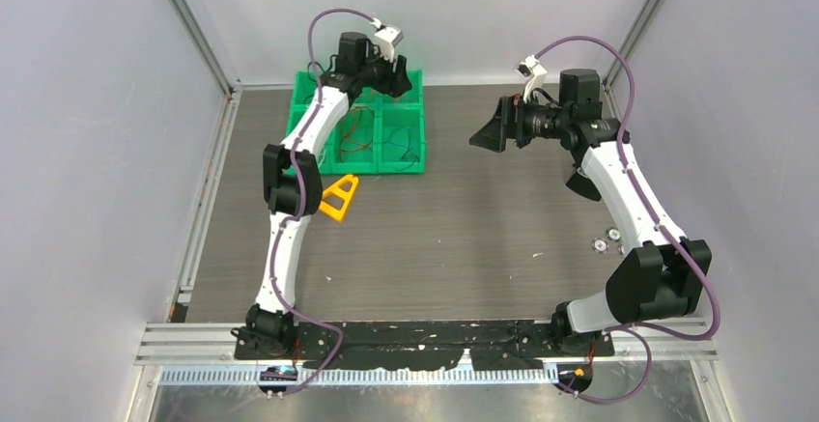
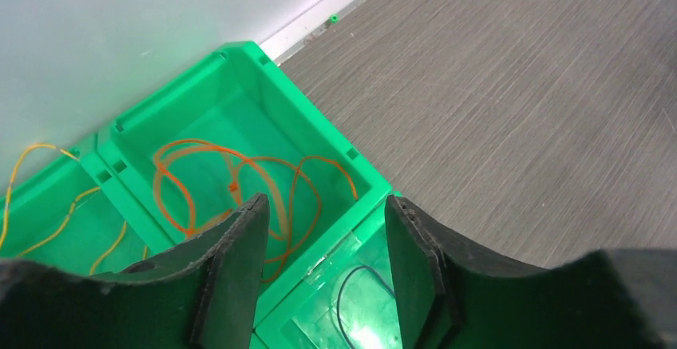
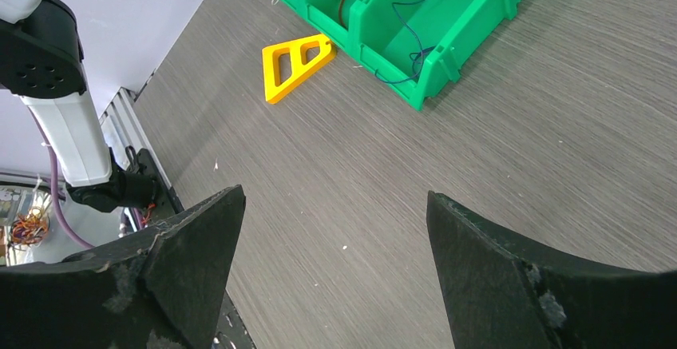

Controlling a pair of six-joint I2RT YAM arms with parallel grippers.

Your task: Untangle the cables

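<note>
A green compartment bin (image 1: 311, 97) stands at the far left of the table with loose cables in it. In the left wrist view an orange cable (image 2: 239, 175) curls in one compartment, a yellow cable (image 2: 46, 205) lies in the one to its left, and a thin black cable (image 2: 357, 291) lies in the nearer one. My left gripper (image 2: 327, 205) is open and empty, hovering above the bin (image 1: 391, 76). My right gripper (image 3: 335, 197) is open and empty, held above bare table right of the bin (image 1: 490, 132). The right wrist view shows a dark blue cable (image 3: 423, 13) in a bin compartment.
A yellow triangular plastic piece (image 1: 339, 197) lies on the table just in front of the bin, and also shows in the right wrist view (image 3: 295, 60). Small round parts (image 1: 604, 240) lie near the right arm. White walls enclose the table on three sides.
</note>
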